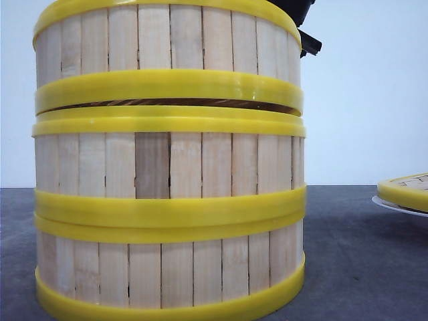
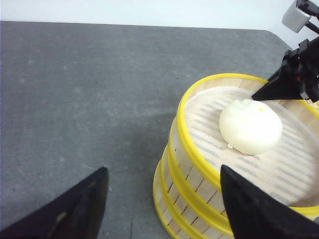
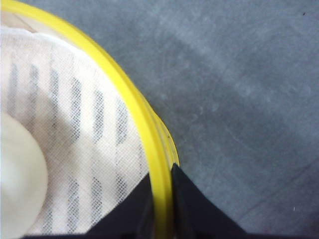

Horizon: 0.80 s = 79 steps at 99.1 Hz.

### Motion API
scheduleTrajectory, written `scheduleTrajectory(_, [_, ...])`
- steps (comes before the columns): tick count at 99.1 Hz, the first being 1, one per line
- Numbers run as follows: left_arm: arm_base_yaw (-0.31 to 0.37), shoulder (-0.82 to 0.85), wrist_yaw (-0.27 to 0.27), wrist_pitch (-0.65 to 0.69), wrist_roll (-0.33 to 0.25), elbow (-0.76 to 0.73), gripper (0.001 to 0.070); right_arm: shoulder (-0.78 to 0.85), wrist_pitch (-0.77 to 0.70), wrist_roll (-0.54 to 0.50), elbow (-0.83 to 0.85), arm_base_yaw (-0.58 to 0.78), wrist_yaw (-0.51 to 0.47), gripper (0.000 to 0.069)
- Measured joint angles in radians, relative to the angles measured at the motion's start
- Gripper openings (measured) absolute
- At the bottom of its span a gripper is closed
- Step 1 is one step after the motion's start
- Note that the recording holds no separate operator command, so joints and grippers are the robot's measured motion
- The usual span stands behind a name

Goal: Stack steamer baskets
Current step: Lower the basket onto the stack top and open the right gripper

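Yellow plastic bands and pale wooden slats fill most of the front view: three round steamer baskets (image 1: 167, 160) stand stacked on the grey tabletop (image 1: 361, 254). The top basket (image 1: 167, 50) is not fully seated; a dark gap, wider at centre, shows between its lower band and the middle basket (image 1: 167, 167) below.

The right gripper (image 3: 162, 199) pinches the top basket's yellow rim (image 3: 124, 84), one black finger inside and one outside, closed tight on it. The left gripper (image 2: 162, 199) hangs spread wide and empty at the stack's side, in the lower part of its own view.

A white steamed bun (image 2: 250, 126) rests on the cloth liner (image 2: 279, 164) in the top basket. If the pinch lets go while the basket sits tilted, it may drop unevenly, slide off the middle rim, or jolt the bun. Pulling sideways before release could drag the whole stack. A yellow-rimmed lid on a white plate (image 1: 401, 206) lies at the right edge.
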State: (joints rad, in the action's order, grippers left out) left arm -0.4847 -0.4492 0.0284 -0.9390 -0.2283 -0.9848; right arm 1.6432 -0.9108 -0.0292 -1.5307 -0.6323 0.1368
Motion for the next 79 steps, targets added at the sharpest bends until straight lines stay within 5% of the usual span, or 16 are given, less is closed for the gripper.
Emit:
scheduleTrajectory(62, [0.0, 0.0, 0.0, 0.0, 0.0, 0.0, 0.0431, 0.003, -0.03, 0.006, 0.0, -0.001, 0.001, 0.0029])
scheduleTrajectory(79, [0.0, 0.0, 0.0, 0.0, 0.0, 0.0, 0.0431, 0.003, -0.04, 0.007, 0.0, -0.001, 0.009, 0.0189])
